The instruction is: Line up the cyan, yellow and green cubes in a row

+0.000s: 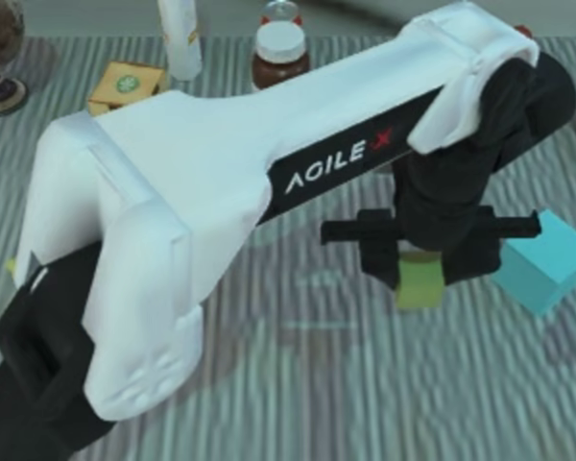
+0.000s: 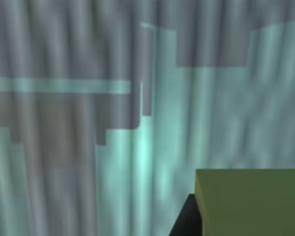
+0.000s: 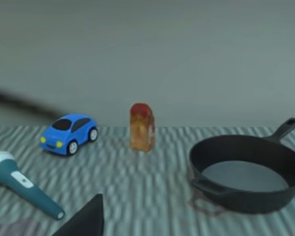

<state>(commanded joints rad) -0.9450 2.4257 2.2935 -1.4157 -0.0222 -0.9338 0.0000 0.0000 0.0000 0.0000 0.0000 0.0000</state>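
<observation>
Left hand [image 1: 420,252] apparently gripping green cube [image 1: 419,280], upright, beside cyan cube [image 1: 545,261].

Top looks down; left wrist close above table [image 2: 137,147]

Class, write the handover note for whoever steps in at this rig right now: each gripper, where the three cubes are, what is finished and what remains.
Left gripper: over the right half of the table, shut on the green cube, just beside the cyan cube.
Right gripper: not seen from above; its wrist camera looks at a toy car, a frying pan and a microphone.
Yellow cube: only a sliver shows at the table's left, behind the left arm.
Done: nothing yet; green still being brought next to cyan, apparently.
Left: place the green cube, then bring the yellow one into the row.
</observation>
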